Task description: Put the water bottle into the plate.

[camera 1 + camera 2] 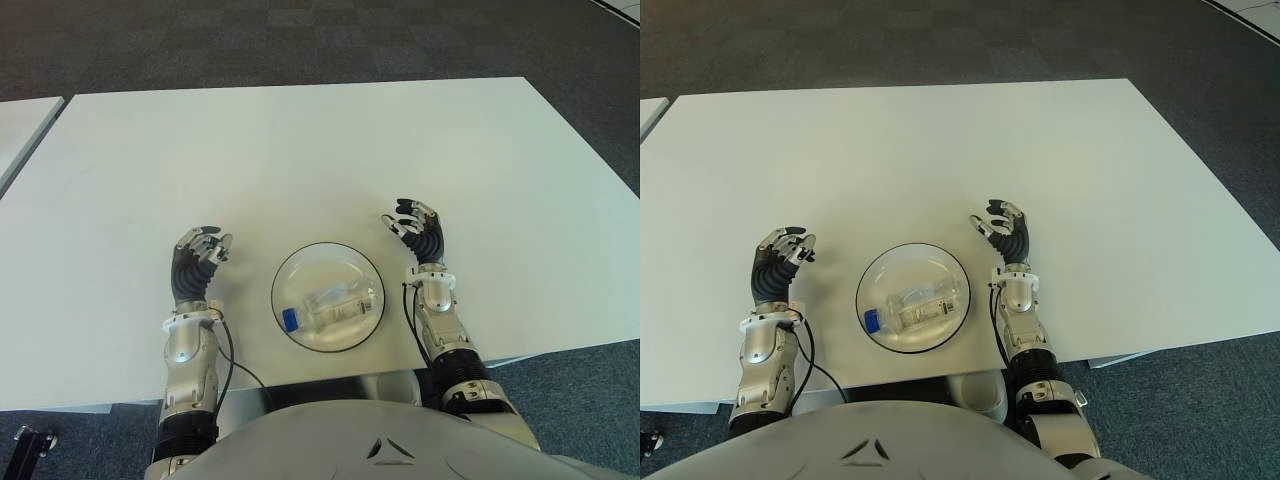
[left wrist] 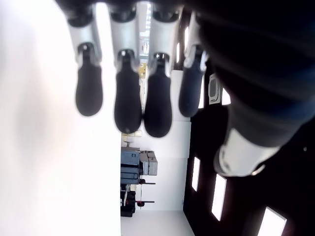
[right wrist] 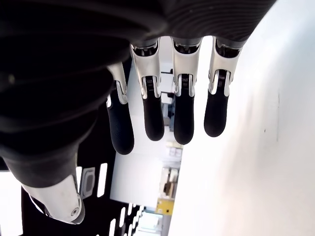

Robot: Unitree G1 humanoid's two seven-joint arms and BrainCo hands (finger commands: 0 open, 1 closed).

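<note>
Left eye view shows you the job looks done: the clear plastic water bottle with the blue cap (image 1: 328,308) lies on its side inside the shallow clear glass plate (image 1: 298,272), close to the table's near edge and directly in front of the robot's body. The cap points toward the robot's left, and the bottle sits across the plate's near half, fully within the rim.

On either side of the plate, you have both hands free. The left hand (image 1: 195,264) shows just left of the plate, fingers loosely curled but spread, holding nothing; its wrist view confirms four dark fingertips (image 2: 127,105) hanging apart with only bright background between them. The right hand (image 1: 419,233) shows just right of the plate and slightly farther out, likewise relaxed and empty, fingers (image 3: 152,118) separated in its wrist view.

Beyond the hands, the white rectangular table (image 1: 300,150) runs bare to its far edge, with dark carpet behind it.

Your risk from here is mostly disturbance. The bottle is round and lying flat in a shallow dish, so I judge that a knock to the rim from either hand, both being near it, could set it rolling out. The plate also sits close to the near edge, so a nudge toward the robot could push it off.
</note>
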